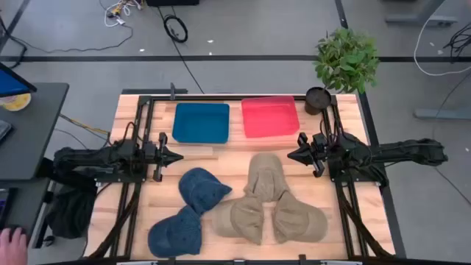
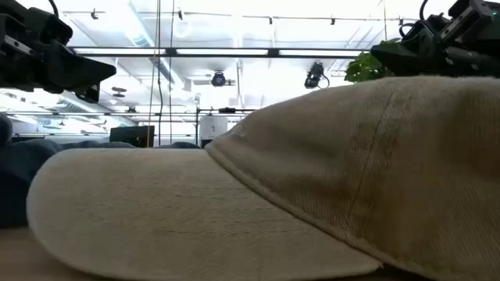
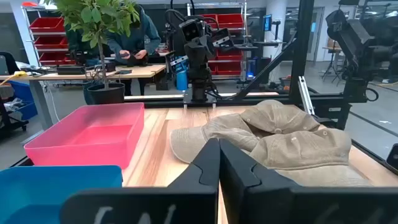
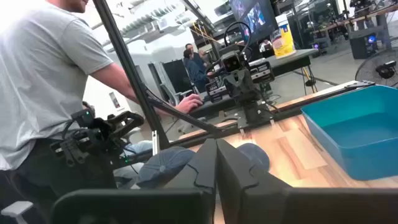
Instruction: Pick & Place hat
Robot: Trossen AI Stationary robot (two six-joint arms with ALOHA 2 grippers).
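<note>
Two blue caps lie on the table's near left: one point(image 1: 202, 188), the other point(image 1: 176, 232). Three tan caps lie crown-up beside them: the far one point(image 1: 266, 177) and two near ones point(image 1: 239, 217) point(image 1: 302, 221). A tan cap point(image 2: 312, 179) fills the low view, and the tan pile point(image 3: 280, 137) shows in the left wrist view. My left gripper point(image 1: 179, 155) point(image 3: 219, 142) hovers shut, left of the caps. My right gripper point(image 1: 291, 154) point(image 4: 216, 142) hovers shut, right of the far tan cap. Blue caps point(image 4: 168, 163) show ahead of the right gripper.
A blue tray point(image 1: 201, 122) and a pink tray point(image 1: 270, 116) sit side by side at the far edge. A potted plant point(image 1: 346, 59) stands at the far right corner. A person in a grey shirt point(image 4: 43, 81) stands by the table's left side, with a hand point(image 1: 11, 239) near a desk.
</note>
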